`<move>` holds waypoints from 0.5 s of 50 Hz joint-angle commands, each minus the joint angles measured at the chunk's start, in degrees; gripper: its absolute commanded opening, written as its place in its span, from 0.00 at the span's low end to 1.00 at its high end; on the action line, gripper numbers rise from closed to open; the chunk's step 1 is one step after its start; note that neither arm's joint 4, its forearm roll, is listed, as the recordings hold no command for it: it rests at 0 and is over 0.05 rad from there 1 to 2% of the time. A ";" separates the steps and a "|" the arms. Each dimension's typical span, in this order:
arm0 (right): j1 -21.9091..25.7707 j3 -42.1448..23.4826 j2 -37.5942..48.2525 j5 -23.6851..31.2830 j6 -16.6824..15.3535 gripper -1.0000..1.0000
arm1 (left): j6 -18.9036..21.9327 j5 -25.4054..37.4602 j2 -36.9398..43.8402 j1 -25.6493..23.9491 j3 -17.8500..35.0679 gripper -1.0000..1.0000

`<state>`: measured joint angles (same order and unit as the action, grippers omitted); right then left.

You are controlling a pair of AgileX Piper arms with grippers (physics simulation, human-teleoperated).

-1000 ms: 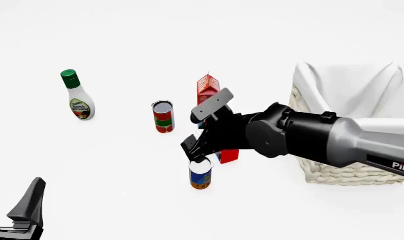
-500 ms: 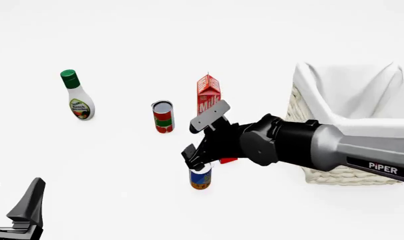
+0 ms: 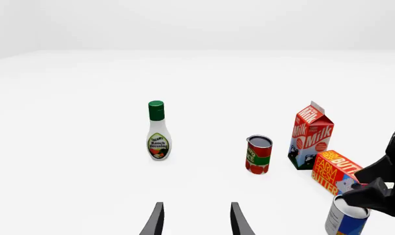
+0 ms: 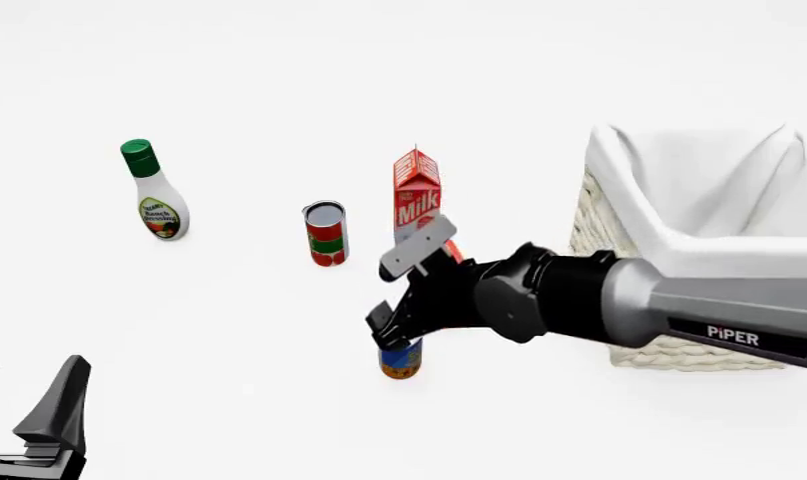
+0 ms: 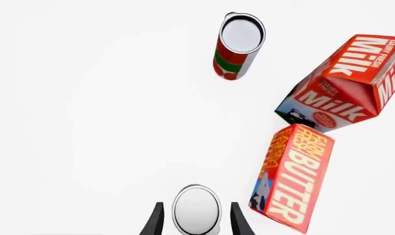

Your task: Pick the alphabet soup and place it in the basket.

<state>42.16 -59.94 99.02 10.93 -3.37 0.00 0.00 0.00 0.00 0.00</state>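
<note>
- Soup can (image 4: 402, 361) upright on table, left of basket (image 4: 670, 250), beside butter box (image 5: 290, 176).
- Right gripper (image 5: 196, 218) spread, straddling can top; not squeezed yet.
- Left gripper (image 3: 196, 220) spread, idle.
- Likely rigid, smooth, prob. slippery: pinch mid-wall.

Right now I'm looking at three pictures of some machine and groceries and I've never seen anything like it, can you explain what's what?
These are simulator renders of two robot arms at a white table.

The front view looks down from behind the arms. The other two come from cameras behind each gripper.

The right gripper is lowered over the alphabet soup can, its fingers open on either side of the can, not yet closed. The left gripper waits open, holding nothing.

Also on the table: a ranch dressing bottle, a red-and-green can, a milk carton, a butter box and the cloth-lined wicker basket where the soup should go.
</note>
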 commanded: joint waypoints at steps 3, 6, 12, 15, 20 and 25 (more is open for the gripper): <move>0.06 1.20 1.19 -1.56 -0.41 1.00 | 0.00 0.00 0.00 0.00 0.00 1.00; 0.51 1.16 1.25 -1.38 -0.17 1.00 | 0.00 0.00 0.00 0.00 0.00 1.00; 0.81 1.17 1.95 -1.90 0.32 1.00 | 0.00 0.00 0.00 0.00 0.00 1.00; 1.03 1.27 1.93 -1.99 0.42 1.00 | 0.00 0.00 0.00 0.00 0.00 1.00; 1.23 1.24 2.02 -2.00 0.73 1.00 | 0.00 0.00 0.00 0.00 0.00 1.00; 1.04 0.94 2.25 -1.91 0.62 1.00 | 0.00 0.00 0.00 0.00 0.00 1.00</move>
<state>43.10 -58.89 100.81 9.23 -2.91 0.00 0.00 0.00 0.00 0.00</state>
